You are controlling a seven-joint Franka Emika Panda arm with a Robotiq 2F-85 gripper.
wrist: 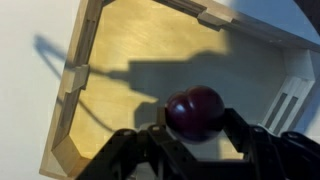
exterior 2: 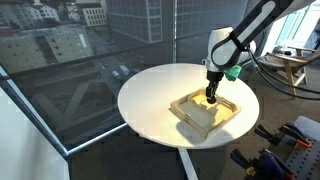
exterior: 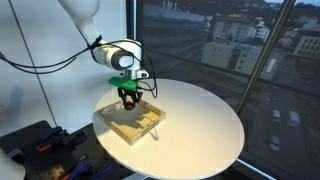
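Note:
In the wrist view my gripper (wrist: 195,118) is shut on a dark red, round plum-like fruit (wrist: 194,110), with a finger pressed against each side of it. It hangs just above the light wooden tray (wrist: 120,70), over the tray's floor near a slotted wall. In both exterior views the gripper (exterior: 127,97) (exterior 2: 212,96) hangs over the wooden tray (exterior: 118,125) (exterior 2: 190,103) on the round white table (exterior: 200,120) (exterior 2: 150,100). The fruit is small and dark there.
The tray (exterior: 118,125) lies near the table's edge on the robot's side. Tall windows (exterior: 230,40) (exterior 2: 70,40) stand just beyond the table. Cables (exterior: 50,65) trail from the arm, and cluttered equipment (exterior: 35,145) (exterior 2: 290,150) sits below the table.

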